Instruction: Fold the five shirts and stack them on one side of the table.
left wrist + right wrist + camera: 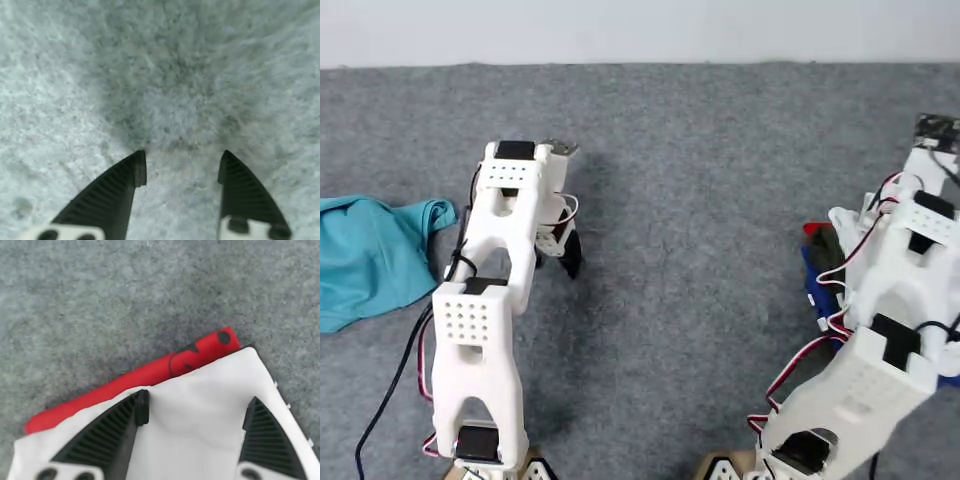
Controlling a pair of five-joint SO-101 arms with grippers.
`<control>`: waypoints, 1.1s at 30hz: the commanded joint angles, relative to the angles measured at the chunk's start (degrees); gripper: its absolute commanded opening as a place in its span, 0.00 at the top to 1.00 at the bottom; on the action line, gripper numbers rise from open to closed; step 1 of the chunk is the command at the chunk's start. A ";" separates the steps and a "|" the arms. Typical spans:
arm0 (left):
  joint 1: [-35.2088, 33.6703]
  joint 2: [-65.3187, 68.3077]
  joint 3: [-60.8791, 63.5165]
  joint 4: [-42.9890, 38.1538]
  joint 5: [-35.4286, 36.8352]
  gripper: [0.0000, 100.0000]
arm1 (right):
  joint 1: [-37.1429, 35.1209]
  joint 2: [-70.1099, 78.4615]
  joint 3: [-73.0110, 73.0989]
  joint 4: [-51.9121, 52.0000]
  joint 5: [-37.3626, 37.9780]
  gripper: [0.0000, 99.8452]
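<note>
The left gripper [183,162] is seen partly open, with nothing held between its fingers. Grey mat [165,75] lies under it, and whether the tips touch the mat cannot be told. The right gripper [197,405] is opened wide and is held over a white shirt [200,385]. The cloth is seen between and below both fingers, but no grip on it is shown and contact cannot be judged. A red shirt [150,371] is laid under the white one, its folded edge showing past it.

In the high view, a teal shirt [365,255] is found crumpled at 9 o'clock, at the mat's edge. The left arm [485,330] is placed just beside it, toward 7 o'clock, and a black cable [390,390] is trailed from its base side. At 3 o'clock the stack is partly hidden by the right arm [880,340]; a red edge is visible there, with a blue shirt [812,290] next to it. A white wall [620,30] is seen along 12 o'clock.
</note>
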 commanded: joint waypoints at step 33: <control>-0.18 -0.26 -0.66 0.53 0.00 0.76 | -0.22 -35.47 7.47 34.51 1.85 0.69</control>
